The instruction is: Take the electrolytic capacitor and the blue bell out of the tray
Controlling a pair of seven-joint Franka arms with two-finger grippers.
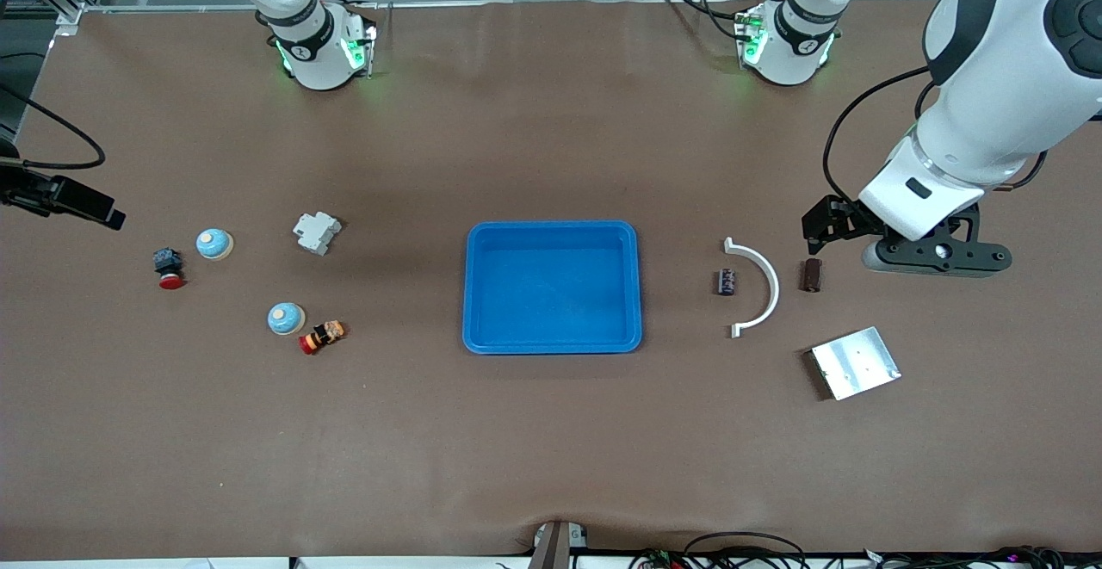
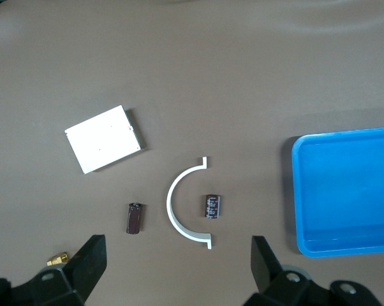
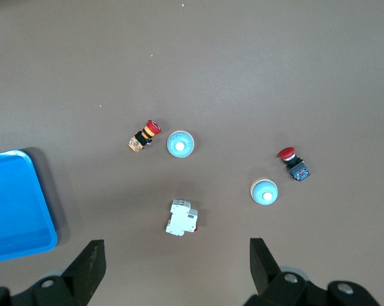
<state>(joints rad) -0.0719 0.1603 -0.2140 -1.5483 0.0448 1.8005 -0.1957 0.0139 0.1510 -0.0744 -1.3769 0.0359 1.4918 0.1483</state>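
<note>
Two blue bells lie toward the right arm's end: one beside a red and black button, one beside a red and yellow button. They also show in the right wrist view. A dark printed capacitor lies inside a white arc piece. A brown capacitor lies just outside the arc. My left gripper is open and empty in the air over the brown capacitor. My right gripper is open and empty, high over the white breaker.
A blue tray stands empty mid-table. A metal plate lies nearer the front camera than the capacitors. The white breaker, a red and black button and a red and yellow button lie among the bells.
</note>
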